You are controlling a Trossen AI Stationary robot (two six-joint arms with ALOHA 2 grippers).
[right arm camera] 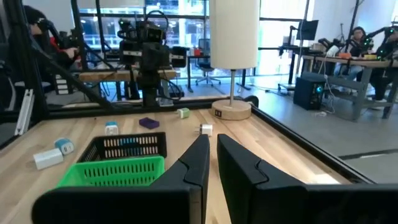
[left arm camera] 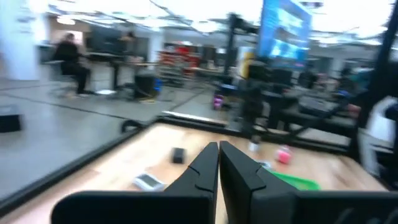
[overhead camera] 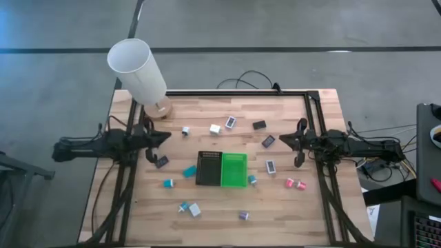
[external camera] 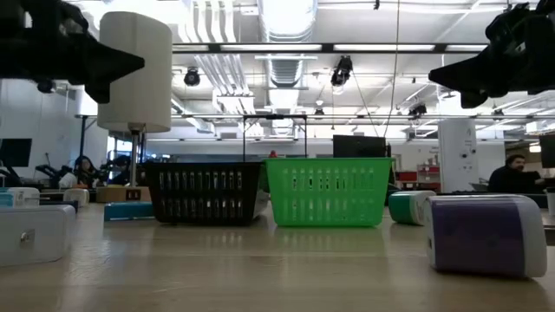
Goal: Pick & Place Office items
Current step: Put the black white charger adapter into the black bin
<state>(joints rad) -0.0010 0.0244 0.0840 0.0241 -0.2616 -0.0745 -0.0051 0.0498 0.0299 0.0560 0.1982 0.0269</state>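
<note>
Dark fingers pressed together, the left gripper (overhead camera: 164,136) hangs empty over the table's left side. The office items (overhead camera: 225,123) lie scattered on the wood around the black tray (overhead camera: 209,168) and green tray (overhead camera: 233,170). The right gripper (overhead camera: 284,140), likewise clenched and empty, hovers at the right.

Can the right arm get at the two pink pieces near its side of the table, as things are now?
Probably yes. The two pink pieces lie on bare wood just beside the right gripper, nothing standing between. Its jaws are shut and hold nothing, so they would need to open first.
</note>
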